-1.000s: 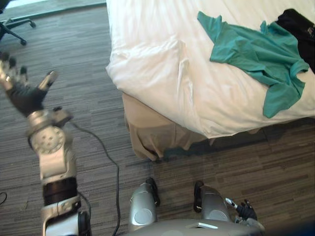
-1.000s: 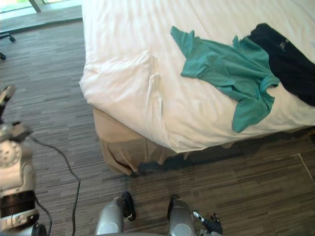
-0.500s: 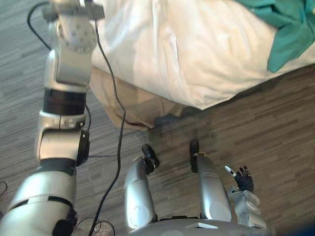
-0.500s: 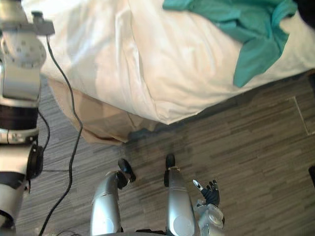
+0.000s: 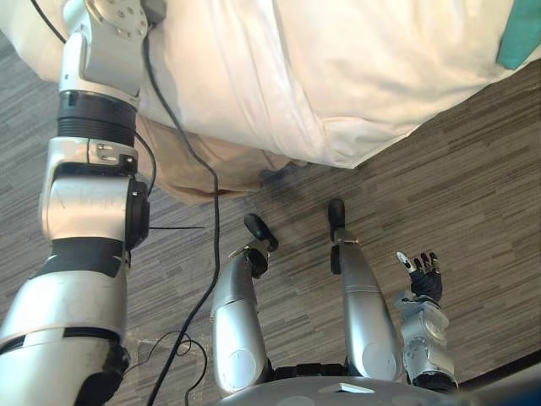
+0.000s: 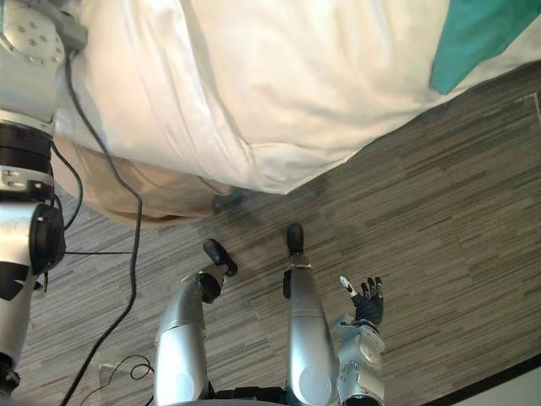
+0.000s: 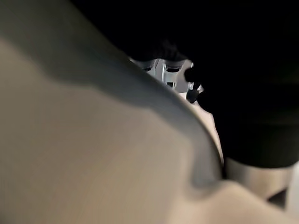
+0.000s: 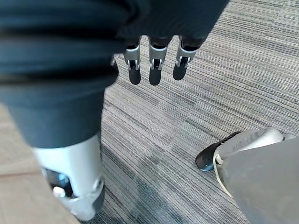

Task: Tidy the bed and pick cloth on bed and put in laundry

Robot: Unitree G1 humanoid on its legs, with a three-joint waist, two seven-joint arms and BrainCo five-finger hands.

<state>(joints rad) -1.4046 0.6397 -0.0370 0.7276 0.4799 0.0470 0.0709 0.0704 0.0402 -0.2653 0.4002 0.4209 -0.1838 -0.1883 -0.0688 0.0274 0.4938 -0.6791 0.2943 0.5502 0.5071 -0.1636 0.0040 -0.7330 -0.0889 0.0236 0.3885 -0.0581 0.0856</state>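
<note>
A white duvet (image 5: 338, 76) covers the bed and hangs over its near edge. A teal cloth (image 6: 482, 34) lies on the bed at the far right, cut off by the view's edge. My left arm (image 5: 93, 169) reaches up from the lower left over the bed's left corner. In the left wrist view my left hand (image 7: 169, 73) is pressed close against a fold of the duvet (image 7: 84, 154), which hides most of its fingers. My right hand (image 5: 420, 275) hangs low at my right side over the carpet, well away from the bed, with straight fingers (image 8: 154, 65) and nothing in it.
A tan bed skirt (image 5: 211, 165) shows under the duvet at the bed's corner. Grey striped carpet (image 5: 473, 169) runs along the bed's near side and out to the right. A dark strip (image 5: 507, 372) crosses the lower right corner.
The camera has tilted down, so the bed slid up in the view. My left arm came down from beside the bed, hand open over the floor, to reach over the duvet.
</note>
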